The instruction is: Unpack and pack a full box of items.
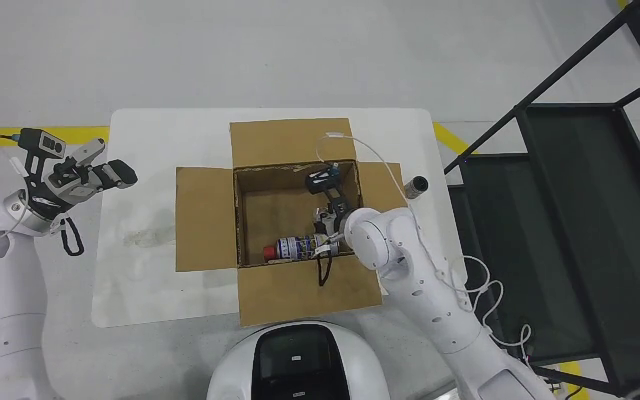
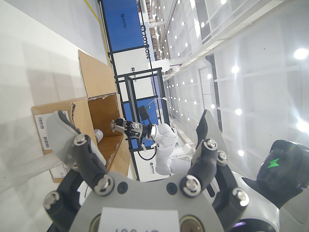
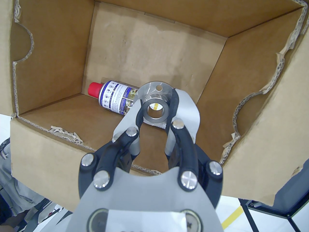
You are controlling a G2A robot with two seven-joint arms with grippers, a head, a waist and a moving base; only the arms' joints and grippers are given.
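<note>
An open cardboard box [image 1: 208, 220] stands mid-table with its flaps spread. A spray can [image 3: 113, 96] with a red cap lies on the box floor; the top view shows the spray can [image 1: 288, 247] against the box's near wall. My right gripper [image 3: 155, 108] hangs inside the box [image 3: 157, 39], shut on a metal flange [image 3: 154, 97] with a round bore, just above the can. In the top view my right gripper [image 1: 331, 216] is over the box's right half. My left gripper [image 1: 112, 165] is off the table's left edge, open and empty, and the left gripper [image 2: 131, 126] faces the box [image 2: 96, 92].
A small dark cylinder [image 1: 417, 186] lies on the white table [image 1: 150, 270] just right of the box's right flap. A dark metal rack [image 1: 560, 200] stands right of the table. The table's left part is bare.
</note>
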